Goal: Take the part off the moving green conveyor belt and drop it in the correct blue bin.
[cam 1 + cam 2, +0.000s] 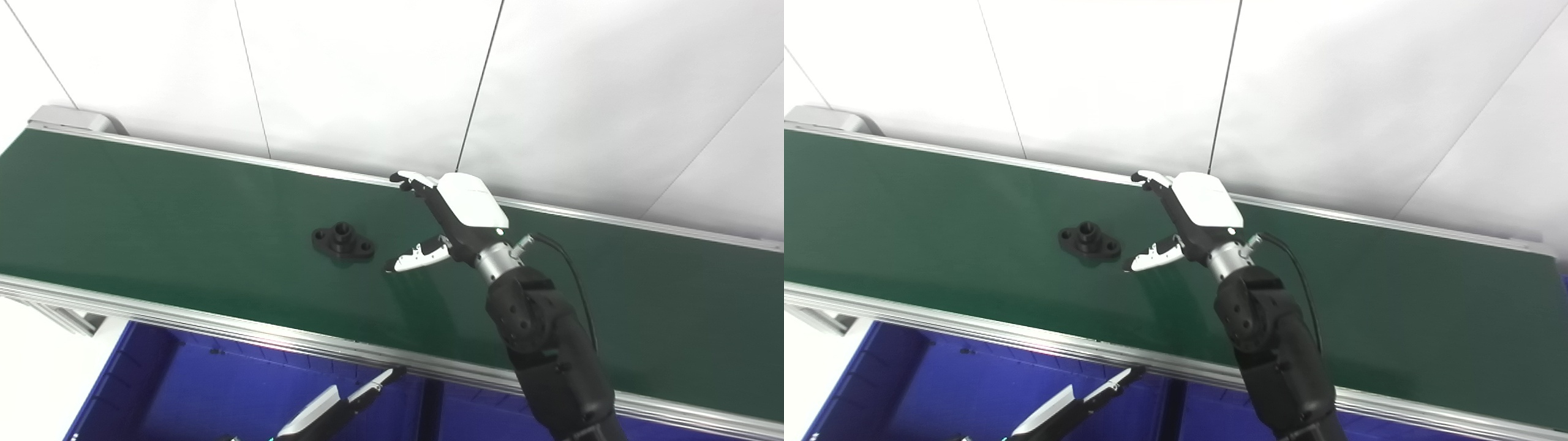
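Note:
A black flanged part [343,241] with a raised hub and two ear holes lies flat on the green conveyor belt [153,208], left of centre. My right hand [450,220] hovers over the belt just to the right of the part, open, with its thumb tip [401,263] a short gap from the part's right ear and its fingers [413,181] stretched toward the far rail. Nothing is in it. My left hand [343,407] shows only partly at the bottom edge, low over the blue bin [184,392], its fingers extended and holding nothing.
Aluminium rails [245,334] run along both long edges of the belt. A second blue bin [471,416] adjoins the first, split by a divider [429,410]. A white panelled wall rises behind. A black cable [572,269] loops from my right wrist.

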### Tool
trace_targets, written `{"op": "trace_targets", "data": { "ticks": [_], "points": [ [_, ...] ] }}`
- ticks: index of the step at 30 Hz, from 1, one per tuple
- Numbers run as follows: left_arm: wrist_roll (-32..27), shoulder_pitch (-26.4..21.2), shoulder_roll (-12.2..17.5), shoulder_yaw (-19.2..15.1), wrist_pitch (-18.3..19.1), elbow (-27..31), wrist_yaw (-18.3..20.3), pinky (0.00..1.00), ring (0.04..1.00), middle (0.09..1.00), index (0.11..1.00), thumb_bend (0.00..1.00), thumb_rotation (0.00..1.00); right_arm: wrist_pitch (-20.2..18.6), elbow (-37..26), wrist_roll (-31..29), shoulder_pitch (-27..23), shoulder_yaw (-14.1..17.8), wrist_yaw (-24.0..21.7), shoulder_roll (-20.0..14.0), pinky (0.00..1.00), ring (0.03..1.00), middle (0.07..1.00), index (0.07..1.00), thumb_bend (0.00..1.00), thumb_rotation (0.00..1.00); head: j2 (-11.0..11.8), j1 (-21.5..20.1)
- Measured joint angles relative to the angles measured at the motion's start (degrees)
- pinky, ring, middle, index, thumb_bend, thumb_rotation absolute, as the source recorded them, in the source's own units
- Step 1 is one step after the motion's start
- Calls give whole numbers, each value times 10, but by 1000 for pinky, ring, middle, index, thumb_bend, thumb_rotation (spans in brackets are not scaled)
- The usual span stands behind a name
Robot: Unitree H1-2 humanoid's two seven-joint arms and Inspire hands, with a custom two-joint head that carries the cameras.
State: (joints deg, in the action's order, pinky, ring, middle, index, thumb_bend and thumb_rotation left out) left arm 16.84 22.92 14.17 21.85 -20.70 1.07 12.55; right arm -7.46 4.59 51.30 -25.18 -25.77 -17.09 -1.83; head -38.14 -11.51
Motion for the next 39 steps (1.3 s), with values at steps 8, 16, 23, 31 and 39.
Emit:
{"op": "trace_targets", "data": {
  "ticks": [8,16,23,31,39],
  "points": [
    [-1,27,-1,-5,-1,34,0,946,1000,1000,1000,776,372,-1,65,-3,-20,-13,12,15,704,768,804,839,787,233,-8,8],
    [16,32,-6,-3,1,41,0,911,1000,1000,1000,790,393,-5,128,2,-48,-33,19,16,683,752,791,815,787,219,-16,20],
    [23,32,-13,5,7,42,0,880,1000,1000,1000,802,409,-8,174,13,-80,-57,16,11,664,751,791,798,781,221,-24,33],
    [24,32,-22,11,12,44,0,877,999,1000,1000,802,396,-7,209,23,-96,-92,20,1,591,708,757,761,759,199,-37,44],
    [28,37,-31,13,15,55,-1,880,996,1000,1000,802,423,-7,217,40,-112,-129,24,-14,507,597,656,704,700,135,-49,48]
  ]
}}
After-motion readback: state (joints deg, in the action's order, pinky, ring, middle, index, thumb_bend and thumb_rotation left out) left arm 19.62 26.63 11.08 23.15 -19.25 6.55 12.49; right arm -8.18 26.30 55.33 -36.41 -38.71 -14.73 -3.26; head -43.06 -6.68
